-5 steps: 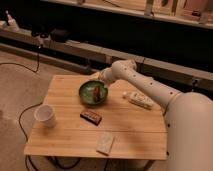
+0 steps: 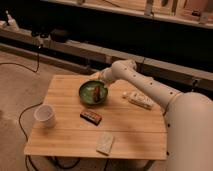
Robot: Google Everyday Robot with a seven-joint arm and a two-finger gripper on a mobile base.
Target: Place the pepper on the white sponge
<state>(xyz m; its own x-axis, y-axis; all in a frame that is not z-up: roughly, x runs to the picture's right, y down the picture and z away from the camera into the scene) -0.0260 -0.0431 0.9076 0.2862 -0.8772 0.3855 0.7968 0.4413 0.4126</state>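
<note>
The pepper point(image 2: 96, 93), a small reddish-brown piece, lies inside a green bowl point(image 2: 83, 90) at the back middle of the wooden table. My gripper point(image 2: 97, 76) is at the end of the white arm, just behind the bowl's far rim and above the pepper. The white sponge point(image 2: 105, 144), a pale flat block, lies near the table's front edge, well away from the gripper.
A flat dark brown bar point(image 2: 91, 116) lies between the bowl and the sponge. A white cup point(image 2: 44, 115) stands at the left front. A long white remote-like object point(image 2: 138, 100) lies right of the bowl. The table point(image 2: 65, 95) stands on a floor with cables.
</note>
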